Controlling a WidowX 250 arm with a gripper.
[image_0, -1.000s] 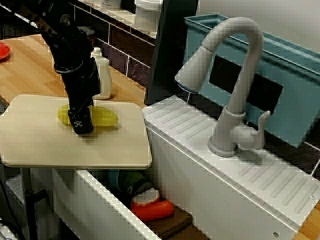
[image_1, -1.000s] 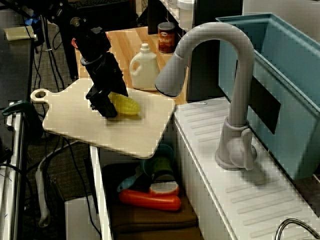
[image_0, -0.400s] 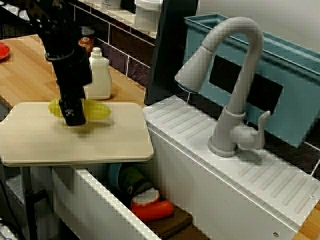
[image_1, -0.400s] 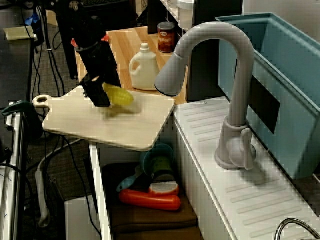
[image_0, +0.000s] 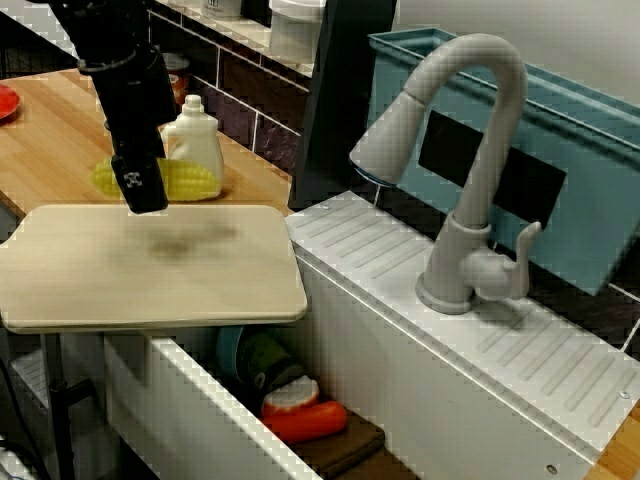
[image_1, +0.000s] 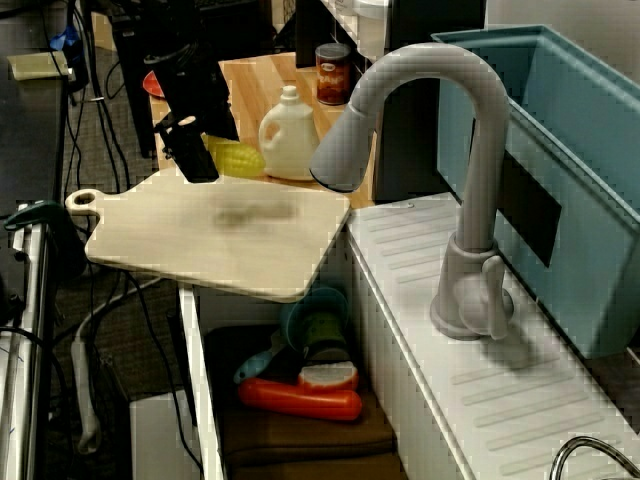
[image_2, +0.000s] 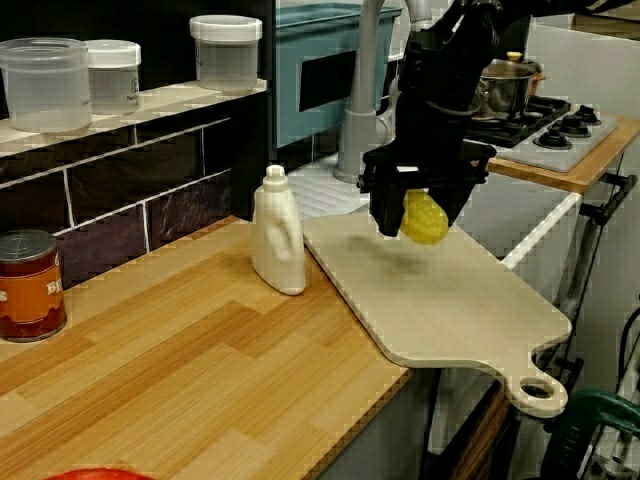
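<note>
The black gripper (image_0: 140, 188) is clamped on a yellow corn cob (image_0: 190, 180), a stubby, glossy piece with bumpy kernel rows. It is held level in the air above the pale, smooth cutting board (image_0: 150, 270), whose handle ends in a round loop. Just behind stands a white plastic bottle (image_0: 203, 140) on the plank-grained wooden desk (image_0: 50, 140).

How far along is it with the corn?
Done: the gripper has its jaws shut on the corn, and the cob is clear of the cutting board, with only its shadow on the wood. In hand: the corn hangs in the air near the white bottle. Left: it is not yet set down on anything.
</note>
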